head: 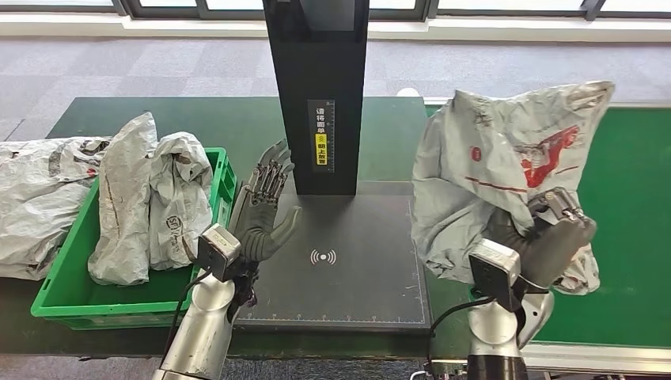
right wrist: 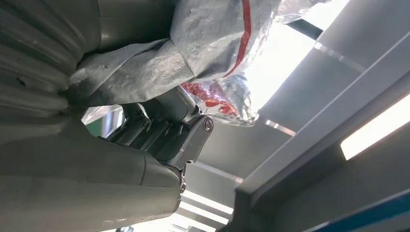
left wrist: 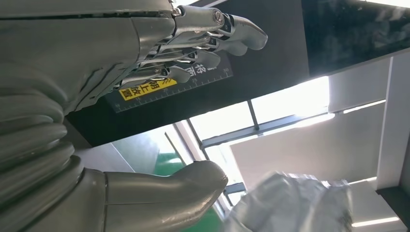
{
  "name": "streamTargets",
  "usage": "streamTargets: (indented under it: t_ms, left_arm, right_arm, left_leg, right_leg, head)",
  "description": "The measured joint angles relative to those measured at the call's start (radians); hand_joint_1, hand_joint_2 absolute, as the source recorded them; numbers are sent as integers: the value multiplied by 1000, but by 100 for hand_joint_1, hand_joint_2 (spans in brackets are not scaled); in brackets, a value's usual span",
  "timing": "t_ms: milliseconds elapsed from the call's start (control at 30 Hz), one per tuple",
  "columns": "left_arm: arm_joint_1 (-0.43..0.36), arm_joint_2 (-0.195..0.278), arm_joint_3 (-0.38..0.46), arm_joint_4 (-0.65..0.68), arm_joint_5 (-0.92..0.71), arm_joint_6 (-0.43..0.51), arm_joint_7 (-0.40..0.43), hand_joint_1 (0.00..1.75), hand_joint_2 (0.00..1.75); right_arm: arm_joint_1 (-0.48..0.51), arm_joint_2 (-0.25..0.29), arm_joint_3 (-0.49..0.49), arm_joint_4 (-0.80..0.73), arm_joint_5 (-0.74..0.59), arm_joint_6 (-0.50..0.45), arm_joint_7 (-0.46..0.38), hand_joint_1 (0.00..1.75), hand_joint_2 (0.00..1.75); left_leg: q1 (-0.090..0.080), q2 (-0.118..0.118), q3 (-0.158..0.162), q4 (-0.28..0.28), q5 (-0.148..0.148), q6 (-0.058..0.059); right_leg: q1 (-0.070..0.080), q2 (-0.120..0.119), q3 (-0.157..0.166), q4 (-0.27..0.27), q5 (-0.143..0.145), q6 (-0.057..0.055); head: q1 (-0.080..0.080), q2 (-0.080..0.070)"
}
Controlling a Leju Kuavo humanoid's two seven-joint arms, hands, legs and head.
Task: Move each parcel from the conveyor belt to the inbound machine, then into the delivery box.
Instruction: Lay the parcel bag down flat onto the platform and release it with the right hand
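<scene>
Parcel [head: 506, 166], a grey plastic mailer with red print, is gripped low on its bulk by the right hand [head: 546, 233], whose fingers are curled into the crumpled film. The bag is held raised between the green conveyor belt [head: 633, 206] and the dark platform of the inbound machine [head: 356, 269], its upper part standing above the hand and its left side overhanging the platform edge. In the right wrist view the same film [right wrist: 203, 43] is seen bunched against the palm, with the fingers [right wrist: 179, 130] folded in beneath it.

The left hand [head: 265, 210] is held up with palm facing right, fingers extended and apart, nothing in it. It stands over the left margin of the platform, just beside the machine's black upright column [head: 316, 87], on which a yellow-and-white label [head: 321, 146] is fixed. In the left wrist view the spread fingers [left wrist: 217, 34] are seen against that label [left wrist: 145, 89].

To the left, a green delivery box [head: 119, 301] is seen with two grey parcels [head: 150, 206] standing in it. More grey bags [head: 39, 198] are piled against its outer left wall on the dark table.
</scene>
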State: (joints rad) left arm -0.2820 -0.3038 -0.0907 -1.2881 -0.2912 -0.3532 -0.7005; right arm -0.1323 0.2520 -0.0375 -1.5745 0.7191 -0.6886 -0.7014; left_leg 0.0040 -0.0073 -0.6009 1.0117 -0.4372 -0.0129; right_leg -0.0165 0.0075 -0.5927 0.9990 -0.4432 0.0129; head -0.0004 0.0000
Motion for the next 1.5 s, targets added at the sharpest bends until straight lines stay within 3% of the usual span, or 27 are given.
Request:
streamTargets:
  t_ms: [200,533,567,667,700,800,1033,1233,1500]
  left_arm:
    - [-23,-6,-8,24,18,10,-1,0,175]
    - [-26,-6,-14,40,31,20,-1,0,175]
    - [-27,-6,-16,42,33,22,-1,0,175]
    - [-30,-6,-26,47,49,39,-1,0,175]
    - [-30,-6,-30,48,57,44,-1,0,175]
    - [-32,-6,-36,50,75,44,-1,0,175]
    - [-33,-3,-41,51,149,1,-1,0,175]
    - [-34,1,-46,46,192,-58,-1,0,175]
    - [-34,5,-58,43,176,-53,-1,0,175]
  right_arm:
    - [-19,0,134,133,22,41,1,175,175]
    - [-32,0,192,265,-6,70,1,175,175]
    - [-33,0,193,278,-9,81,2,144,175]
    - [-40,0,194,344,-25,104,2,27,44]
    - [-43,0,194,369,-29,104,2,13,0]
    - [-49,0,194,439,-28,99,2,0,0]
    - [-61,1,194,541,-59,114,1,0,0]
    - [-69,2,194,585,-109,172,1,0,0]
    - [-71,1,194,593,-216,285,1,0,0]
  left_leg:
    - [0,-1,0,0,0,0]
    - [0,-1,0,0,0,0]
    - [0,-1,0,0,0,0]
    - [0,-1,0,0,0,0]
    - [0,-1,0,0,0,0]
    - [0,-1,-1,0,0,0]
    - [0,-2,-1,0,0,0]
    - [0,-2,-1,0,0,0]
    - [0,-2,-1,0,0,0]
  right_leg:
    - [0,-1,1,0,0,0]
    - [0,-1,0,0,0,0]
    - [0,-1,0,0,0,0]
    - [0,-1,0,0,0,0]
    - [0,-1,0,0,0,0]
    - [0,-1,0,0,0,0]
    - [0,-1,1,0,0,0]
    - [0,-1,0,0,0,0]
    - [0,-1,0,0,0,0]
  head:
    - [0,0]
    - [0,0]
    - [0,0]
    - [0,0]
    - [0,0]
    - [0,0]
    - [0,0]
    - [0,0]
    - [0,0]
